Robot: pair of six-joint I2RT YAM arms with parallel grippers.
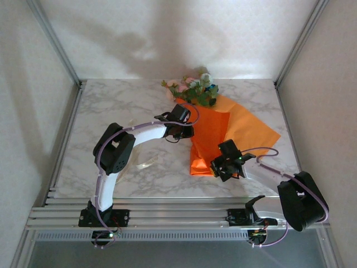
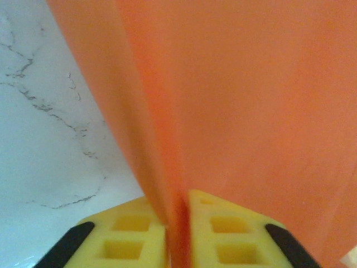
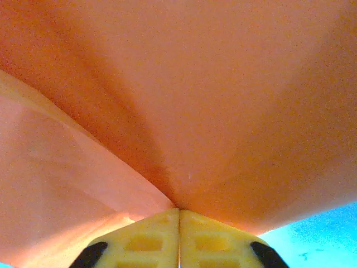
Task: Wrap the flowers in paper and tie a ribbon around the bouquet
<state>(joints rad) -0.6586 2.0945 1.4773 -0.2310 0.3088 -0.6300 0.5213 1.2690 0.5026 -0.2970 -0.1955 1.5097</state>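
The flowers [image 1: 194, 89], pink, white and blue with green leaves, lie at the table's back with their stems under the orange paper [image 1: 234, 131]. The paper is folded over into a loose cone that runs toward the near side. My left gripper [image 1: 184, 129] is at the cone's left edge. In the left wrist view, the left gripper [image 2: 179, 202] has its yellow fingers [image 2: 134, 234] slightly open around a fold of paper [image 2: 240, 95]. My right gripper [image 1: 216, 166] is at the cone's near end. There the right gripper [image 3: 179, 211] is shut, with the paper [image 3: 184, 100] creased into its tips. The pale ribbon [image 1: 146, 163] lies on the table by the left arm.
The white marble table [image 1: 117, 106] has metal rails along its near edge [image 1: 167, 215]. Frame posts stand at the back corners [image 1: 70, 67]. The left arm's elbow [image 1: 114, 148] hangs over the table's left half, and the right arm's elbow [image 1: 301, 201] is at the near right.
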